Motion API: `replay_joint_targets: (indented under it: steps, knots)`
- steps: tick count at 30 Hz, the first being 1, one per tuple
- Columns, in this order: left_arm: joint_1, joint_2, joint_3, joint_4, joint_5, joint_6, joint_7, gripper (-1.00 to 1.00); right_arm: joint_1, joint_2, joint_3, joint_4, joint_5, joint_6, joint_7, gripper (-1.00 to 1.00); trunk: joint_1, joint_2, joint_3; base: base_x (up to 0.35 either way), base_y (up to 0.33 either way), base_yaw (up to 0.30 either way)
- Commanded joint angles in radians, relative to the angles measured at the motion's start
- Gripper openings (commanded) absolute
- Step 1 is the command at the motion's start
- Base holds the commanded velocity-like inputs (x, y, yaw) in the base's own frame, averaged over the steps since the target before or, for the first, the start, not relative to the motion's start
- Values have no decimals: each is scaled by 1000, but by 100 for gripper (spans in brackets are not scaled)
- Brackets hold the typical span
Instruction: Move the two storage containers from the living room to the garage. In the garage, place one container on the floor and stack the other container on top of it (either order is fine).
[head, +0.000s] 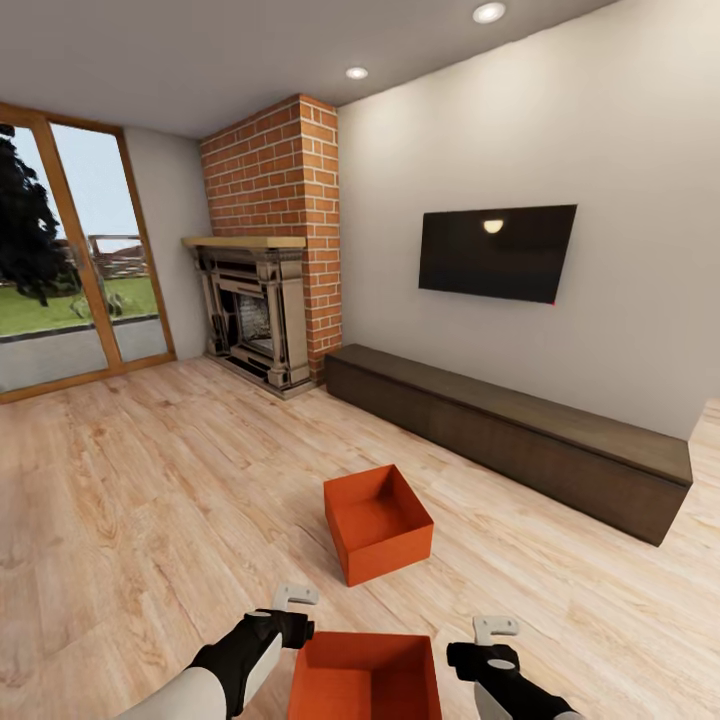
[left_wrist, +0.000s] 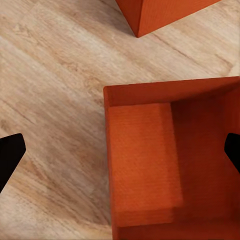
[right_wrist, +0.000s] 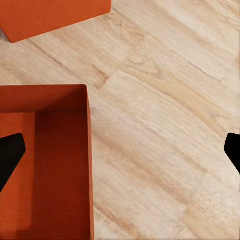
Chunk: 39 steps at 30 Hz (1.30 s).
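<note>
Sitting on the light wood plank floor (head: 150, 480), the near container (head: 367, 678) lies between both pincers: left gripper (head: 296, 612) beside its left wall, right gripper (head: 493, 645) beside its right wall, each with fingers spread wide, gripping nothing. The far container (head: 378, 522) rests just beyond, toward the dark cabinet (head: 520, 440).

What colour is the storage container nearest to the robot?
Orange-red, plain inside and out; the nearer storage container shows best in the left wrist view.
</note>
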Motion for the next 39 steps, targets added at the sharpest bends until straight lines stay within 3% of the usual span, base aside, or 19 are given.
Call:
replay_joint_targets:
  steps: [1,7,15,39]
  knots:
    - [0,0,1,-2,-10,6,2,100,-1,0,9,-3,-8,1,-5,100,4,-8,-4,0,0,0]
    - [0,2,0,-2,-7,8,1,100,-1,-1,9,-7,-7,1,-12,100,27,-50,-23,0,0,0]
    - [0,4,-1,-1,-7,9,2,100,-1,0,8,-15,-10,1,-98,100,58,-106,-54,0,0,0]
    - [0,4,-2,0,-9,10,0,100,-1,3,9,-19,-9,-2,-99,100,150,-274,-169,0,0,0]
